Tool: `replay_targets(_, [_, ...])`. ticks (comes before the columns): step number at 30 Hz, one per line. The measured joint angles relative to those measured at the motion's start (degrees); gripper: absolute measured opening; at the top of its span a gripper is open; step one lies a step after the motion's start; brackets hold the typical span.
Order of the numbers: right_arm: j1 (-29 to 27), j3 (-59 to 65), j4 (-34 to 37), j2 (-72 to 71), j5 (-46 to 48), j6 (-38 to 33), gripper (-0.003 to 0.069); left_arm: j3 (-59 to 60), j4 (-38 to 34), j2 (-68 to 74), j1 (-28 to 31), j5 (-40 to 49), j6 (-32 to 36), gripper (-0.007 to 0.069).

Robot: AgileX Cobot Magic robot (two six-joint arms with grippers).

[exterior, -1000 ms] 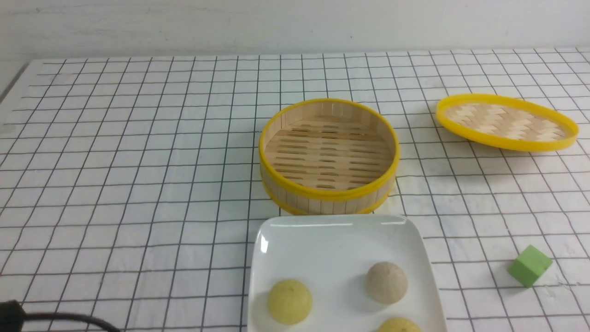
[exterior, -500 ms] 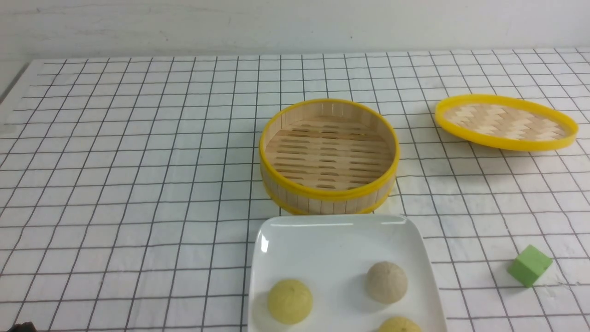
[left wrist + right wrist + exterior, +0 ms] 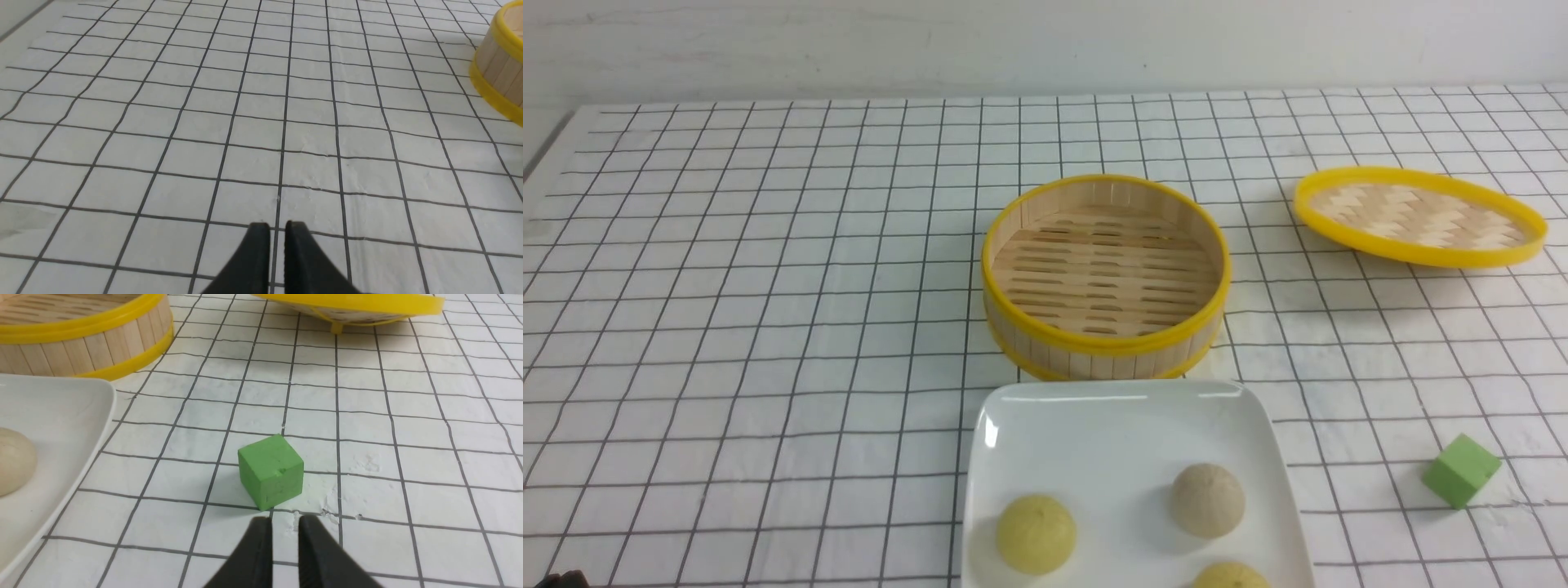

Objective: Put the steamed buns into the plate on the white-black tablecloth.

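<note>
All three buns sit in the plate at the table's near edge. My tools (both slightly parted, apparently holding nothing) hover either side; the right is nearer.

Three steamed buns are seen on the white square plate. The grey-beige bun sits right of plate centre, dome up. One pale yellow bun sits toward the plate's left side. A second yellow bun is cut off at the plate's near edge. The plate rests flat on the white-black tablecloth.
</note>
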Motion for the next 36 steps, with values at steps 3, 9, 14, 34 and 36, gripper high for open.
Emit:
replay_targets(3, [0.0, 0.0, 0.0, 0.0, 0.0, 0.0, 0.0128, 0.0, 0.0, 0.0, 0.0, 0.0, 0.0, 0.0088])
replay_targets(9, [0.0, 0.0, 0.0, 0.0, 0.0, 0.0, 0.0137, 0.0, 0.0, 0.0, 0.0, 0.0, 0.0, 0.0097])
replay_targets(14, [0.0, 0.0, 0.0, 0.0, 0.0, 0.0, 0.0144, 0.0, 0.0, 0.0, 0.0, 0.0, 0.0, 0.0103])
replay_targets(34, [0.0, 0.0, 0.0, 0.0, 0.0, 0.0, 0.0147, 0.0, 0.1, 0.0, 0.0, 0.1, 0.0, 0.0123])
replay_targets(36, [0.0, 0.0, 0.0, 0.0, 0.0, 0.0, 0.015, 0.0, 0.2, 0.0, 0.0, 0.1, 0.0, 0.0126])
